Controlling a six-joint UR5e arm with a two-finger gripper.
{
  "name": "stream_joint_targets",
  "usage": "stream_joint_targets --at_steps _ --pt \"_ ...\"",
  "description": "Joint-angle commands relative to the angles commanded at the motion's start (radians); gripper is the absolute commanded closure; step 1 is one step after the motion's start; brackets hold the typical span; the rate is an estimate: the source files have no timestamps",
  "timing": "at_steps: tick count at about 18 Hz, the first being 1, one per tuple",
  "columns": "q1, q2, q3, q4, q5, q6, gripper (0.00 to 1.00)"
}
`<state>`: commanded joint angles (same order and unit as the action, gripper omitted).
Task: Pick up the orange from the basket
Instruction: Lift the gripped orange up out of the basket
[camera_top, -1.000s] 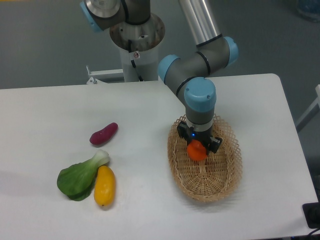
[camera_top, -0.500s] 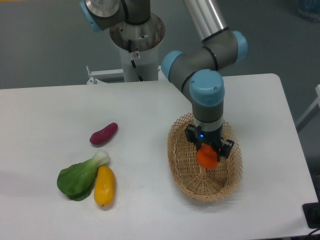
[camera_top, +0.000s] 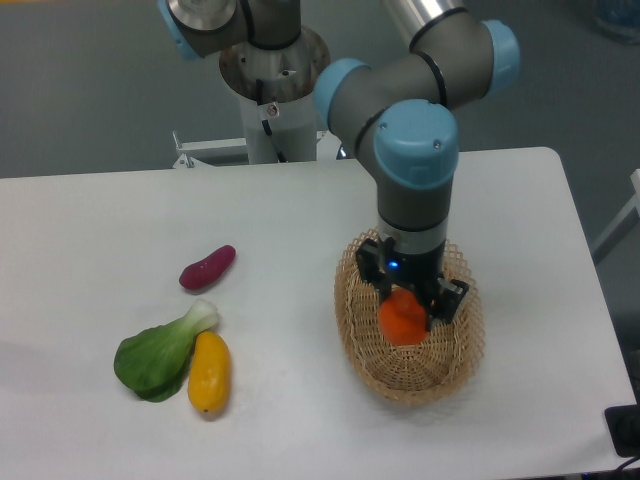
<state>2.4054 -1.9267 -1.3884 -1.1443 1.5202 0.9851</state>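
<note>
The orange (camera_top: 401, 318) is a small round bright orange fruit held between the fingers of my gripper (camera_top: 405, 315). The gripper is shut on it and holds it above the inside of the basket (camera_top: 368, 362), an oval tan wicker basket with a lattice rim on the right half of the white table. The arm's wrist stands upright over the basket and hides its back part. The orange appears lifted off the basket floor.
On the left half of the table lie a purple sweet potato (camera_top: 207, 267), a green bok choy (camera_top: 163, 353) and an elongated yellow fruit (camera_top: 209, 372). The robot base (camera_top: 272, 70) stands behind the table's far edge.
The gripper with the orange has risen toward the camera over the basket; one second ago it sat lower and further back, then shifted right and up. The arm's wrist looks larger now.
</note>
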Motion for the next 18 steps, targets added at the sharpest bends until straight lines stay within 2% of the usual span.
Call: stream_joint_targets --at_steps 5,18 --pt "-0.017 -0.006 0.003 0.003 -0.003 -0.054 0.34" --pt "-0.017 0.014 0.005 0.003 -0.005 -0.048 0.37"
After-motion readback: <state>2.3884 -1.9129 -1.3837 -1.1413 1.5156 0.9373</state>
